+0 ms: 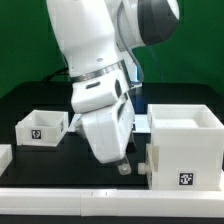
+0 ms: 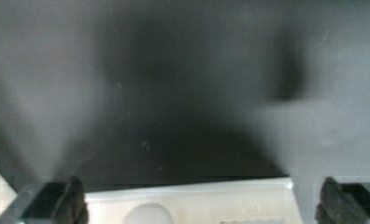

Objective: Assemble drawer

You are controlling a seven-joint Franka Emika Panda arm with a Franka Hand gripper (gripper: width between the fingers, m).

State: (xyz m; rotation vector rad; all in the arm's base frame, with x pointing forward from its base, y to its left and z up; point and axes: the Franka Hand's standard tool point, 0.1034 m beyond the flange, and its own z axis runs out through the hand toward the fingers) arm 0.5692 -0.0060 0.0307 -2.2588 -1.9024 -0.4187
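Nearest the wrist camera, the tool (image 2: 201,203) stands wide open, its fingers (image 2: 49,203) far apart and holding nothing, low over the black worktop (image 1: 50,162). On the exterior view's right sits the drawer's casing (image 1: 186,140). A small tray box (image 1: 42,126) lies well apart on the left. Both look like light, stiff, smooth plastic. A thin tray wall seems the best place to pinch.

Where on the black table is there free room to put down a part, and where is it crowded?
Free: the black table in front of the small tray box, as far as the gripper. The wrist view also shows bare table beyond the open fingers. Crowded: the narrow gap between the gripper and the large casing.
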